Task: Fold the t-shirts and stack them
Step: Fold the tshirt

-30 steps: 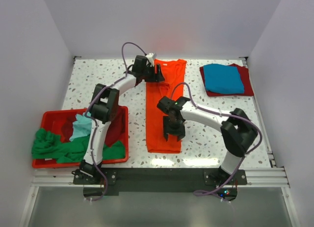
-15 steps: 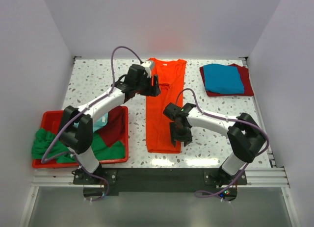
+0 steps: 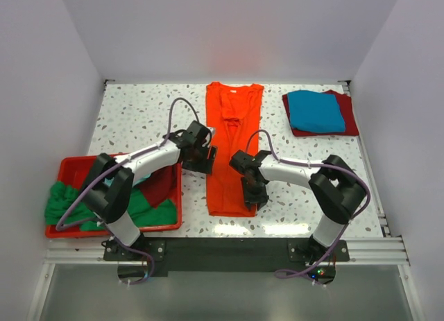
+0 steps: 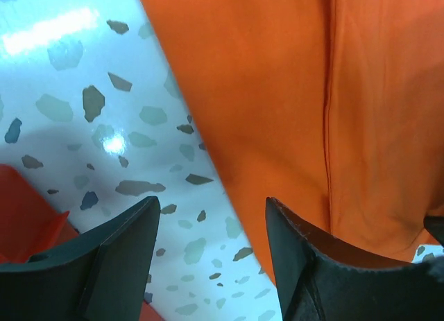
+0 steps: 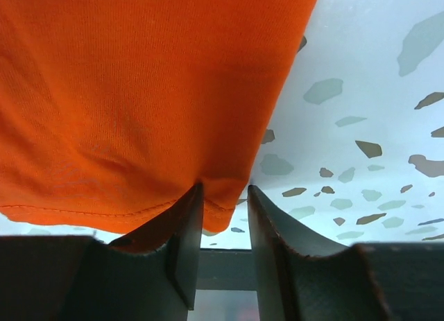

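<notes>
Spanning the whole work area is a white speckled terrazzo table. A bright orange cloth t-shirt, folded into a long narrow strip, lies flat at the table's centre. Its collar is at the far edge and its hem at the near edge.

At the near left, a red rectangular plastic bin holds a crumpled green t-shirt, which spills over the bin's left wall. A dark red t-shirt lies beside it in the bin.

At the far right, a folded blue t-shirt rests on top of a folded dark red t-shirt.

The left gripper is low over the table at the left edge of the orange strip, about halfway along it. Its jaws stand wide and hold nothing. One finger is over bare table and the other is over the cloth.

The right gripper is at the near right corner of the orange strip. Its jaws are narrow, with a visible gap. The hem corner lies between the fingers and is not clamped.
</notes>
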